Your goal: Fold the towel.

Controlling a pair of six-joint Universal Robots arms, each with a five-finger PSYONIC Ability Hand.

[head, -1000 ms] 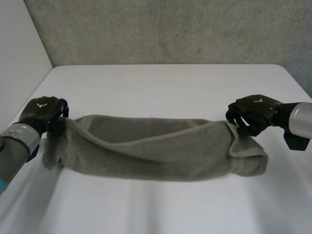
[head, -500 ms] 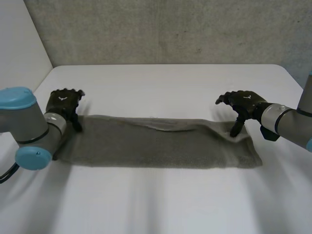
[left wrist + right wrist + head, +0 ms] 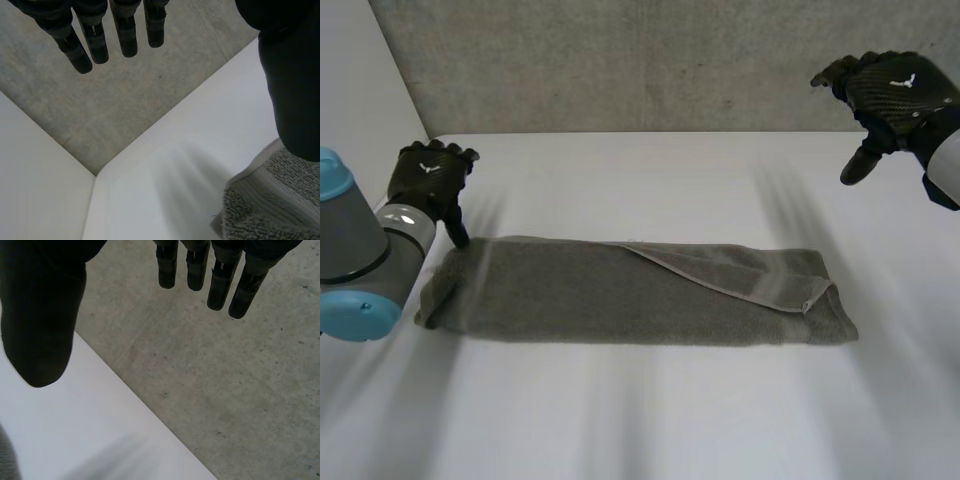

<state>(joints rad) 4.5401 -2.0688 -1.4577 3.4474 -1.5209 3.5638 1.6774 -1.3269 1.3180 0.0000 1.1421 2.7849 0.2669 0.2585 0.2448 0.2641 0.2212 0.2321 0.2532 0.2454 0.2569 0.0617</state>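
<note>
Grey towel (image 3: 640,295) lies in a long band on the bench (image 3: 650,190); my left hand (image 3: 428,178) and right hand (image 3: 892,92) hang open, empty. I fear pinching only one layer would unfold it.

left hand (image 3: 428,183): low, fingers straight; right hand (image 3: 892,92): held high, fingers straight, thumb apart

towel (image 3: 260,200) cut off by left wrist view's edge, partly behind thumb of the left hand (image 3: 290,75)

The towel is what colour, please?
The towel is plain olive-grey, best seen in the head view.
</note>
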